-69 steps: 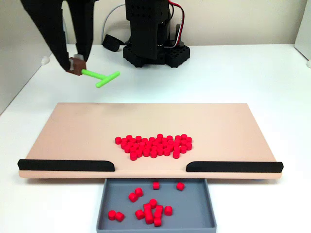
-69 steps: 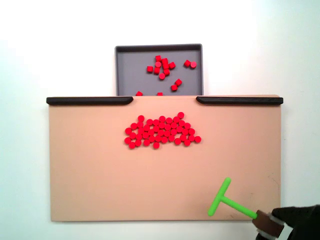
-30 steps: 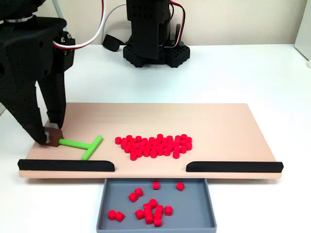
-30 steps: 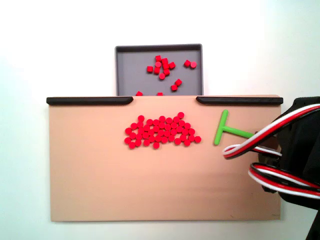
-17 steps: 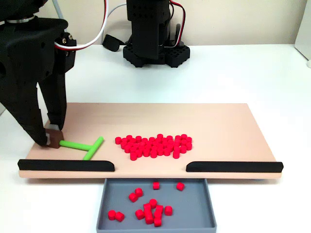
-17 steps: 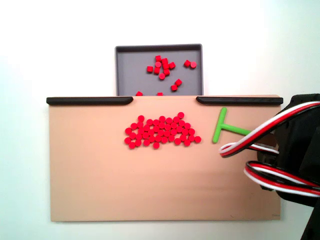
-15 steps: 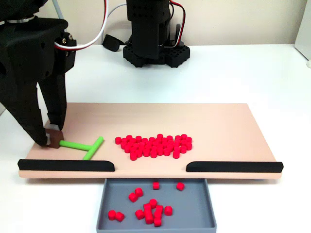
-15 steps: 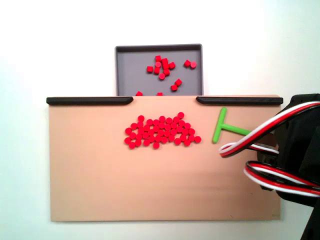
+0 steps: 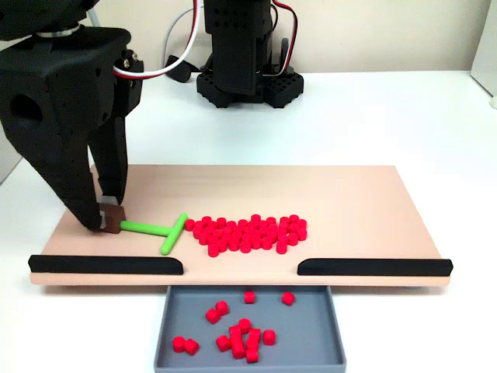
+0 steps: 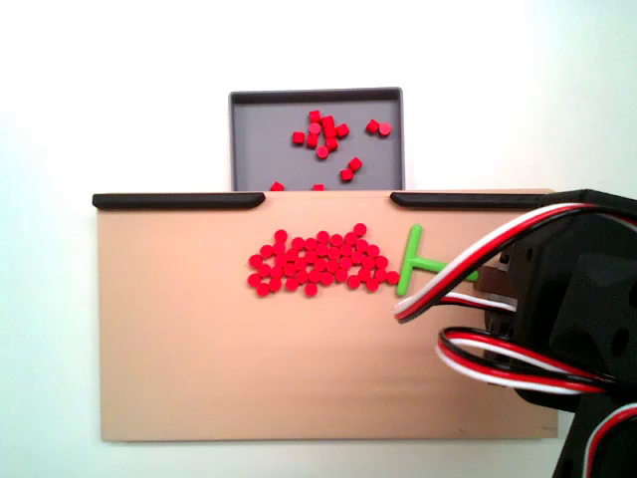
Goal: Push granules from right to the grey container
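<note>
**Green stick at the edge of the red pile**

Fingers (image 9: 109,220) pinching the brown block on the handle of the green T-shaped stick (image 9: 159,231), crossbar touching the left end of the granules (image 9: 247,232) in a fixed view. Pile resting mid-board on the beige board (image 9: 349,202), behind the gap between the black strips (image 9: 105,264). More pellets lying in the grey container (image 9: 299,334), just below that gap

Red granules (image 9: 247,233), grey container (image 9: 307,334)
</note>
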### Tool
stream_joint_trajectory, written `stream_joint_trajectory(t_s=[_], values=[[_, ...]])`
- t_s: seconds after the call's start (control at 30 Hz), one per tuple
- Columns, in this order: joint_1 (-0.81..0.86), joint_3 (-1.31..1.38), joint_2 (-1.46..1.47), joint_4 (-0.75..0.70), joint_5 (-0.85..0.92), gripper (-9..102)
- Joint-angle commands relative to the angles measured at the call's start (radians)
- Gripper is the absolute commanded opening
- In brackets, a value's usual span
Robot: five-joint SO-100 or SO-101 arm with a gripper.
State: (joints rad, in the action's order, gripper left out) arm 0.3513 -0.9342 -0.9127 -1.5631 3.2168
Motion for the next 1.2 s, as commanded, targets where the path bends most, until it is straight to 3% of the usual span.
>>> stream_joint_trajectory(t_s=[0.0,1.17], values=[[-0.014,-0.005,-0.025,-0.008,0.485,0],[-0.075,0.011,-0.023,0.005,-0.015,0]])
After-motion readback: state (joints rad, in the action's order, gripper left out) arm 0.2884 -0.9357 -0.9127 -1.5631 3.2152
